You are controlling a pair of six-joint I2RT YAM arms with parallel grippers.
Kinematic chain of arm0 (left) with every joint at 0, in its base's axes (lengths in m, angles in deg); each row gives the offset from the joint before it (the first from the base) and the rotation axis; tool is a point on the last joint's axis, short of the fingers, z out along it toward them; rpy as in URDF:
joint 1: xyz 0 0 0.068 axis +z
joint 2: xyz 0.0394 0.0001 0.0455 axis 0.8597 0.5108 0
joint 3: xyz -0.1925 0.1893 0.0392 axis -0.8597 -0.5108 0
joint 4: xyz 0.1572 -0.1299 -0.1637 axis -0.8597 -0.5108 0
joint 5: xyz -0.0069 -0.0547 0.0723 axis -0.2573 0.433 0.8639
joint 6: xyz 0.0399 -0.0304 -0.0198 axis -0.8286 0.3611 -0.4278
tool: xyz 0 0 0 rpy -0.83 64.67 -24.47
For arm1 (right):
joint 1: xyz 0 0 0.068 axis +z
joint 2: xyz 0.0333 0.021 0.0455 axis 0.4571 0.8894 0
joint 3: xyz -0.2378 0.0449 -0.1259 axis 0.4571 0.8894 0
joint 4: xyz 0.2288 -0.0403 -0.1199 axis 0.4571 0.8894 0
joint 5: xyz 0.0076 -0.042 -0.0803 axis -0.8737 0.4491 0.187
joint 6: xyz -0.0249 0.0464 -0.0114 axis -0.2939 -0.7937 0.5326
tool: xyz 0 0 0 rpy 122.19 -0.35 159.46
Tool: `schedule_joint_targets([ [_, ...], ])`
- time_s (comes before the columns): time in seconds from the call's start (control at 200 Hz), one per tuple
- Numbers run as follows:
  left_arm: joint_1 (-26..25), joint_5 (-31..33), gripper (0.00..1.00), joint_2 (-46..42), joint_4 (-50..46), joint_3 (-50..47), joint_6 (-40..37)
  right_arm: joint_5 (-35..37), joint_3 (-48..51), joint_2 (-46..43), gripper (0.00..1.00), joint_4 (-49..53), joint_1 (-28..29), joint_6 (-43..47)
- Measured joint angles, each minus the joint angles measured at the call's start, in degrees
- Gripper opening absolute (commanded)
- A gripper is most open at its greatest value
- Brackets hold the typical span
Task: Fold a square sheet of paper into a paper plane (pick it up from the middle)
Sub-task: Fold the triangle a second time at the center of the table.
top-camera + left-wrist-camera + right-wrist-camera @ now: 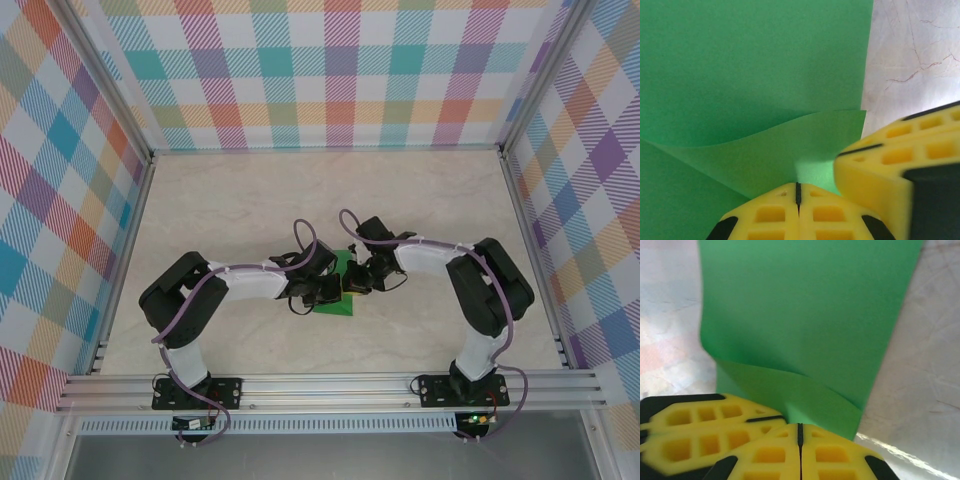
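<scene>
Square sheet of thin bright-green paper (337, 305), centre-frame on the pale worktop (250, 200), has left gripper (798, 195) jaws clamped and right gripper (800, 435) jaws closing on its lifted flap; moving both evenly should keep edges aligned.

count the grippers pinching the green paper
1. The left gripper is shut on a lifted fold of the green paper; the right gripper is still closing on the paper right beside it.
</scene>
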Motion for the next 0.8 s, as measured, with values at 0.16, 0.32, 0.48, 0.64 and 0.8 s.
schedule_joint_targets([
  [0.16,0.15,0.04,0.04,0.0,-0.04,0.07,-0.42,-0.39,-0.07,1.29,0.04,-0.04,-0.04,0.26],
  [0.32,1.05,0.52,0.05,-0.28,-0.52,0.07,-0.74,-0.39,-0.07,1.38,0.04,-0.04,-0.07,0.68],
  [0.48,3.06,0.42,0.05,-0.31,-0.11,0.07,-0.85,-0.42,-0.07,1.46,0.04,-0.04,-0.07,0.9],
  [0.64,4.02,0.7,0.04,-0.28,0.83,0.07,-0.9,-0.42,-0.07,1.49,0.04,-0.04,-0.07,1.29],
  [0.8,4.37,1.49,0.04,-0.15,0.83,-0.04,-1.29,-0.35,-0.07,1.49,0.04,0.02,-0.07,1.95],
])
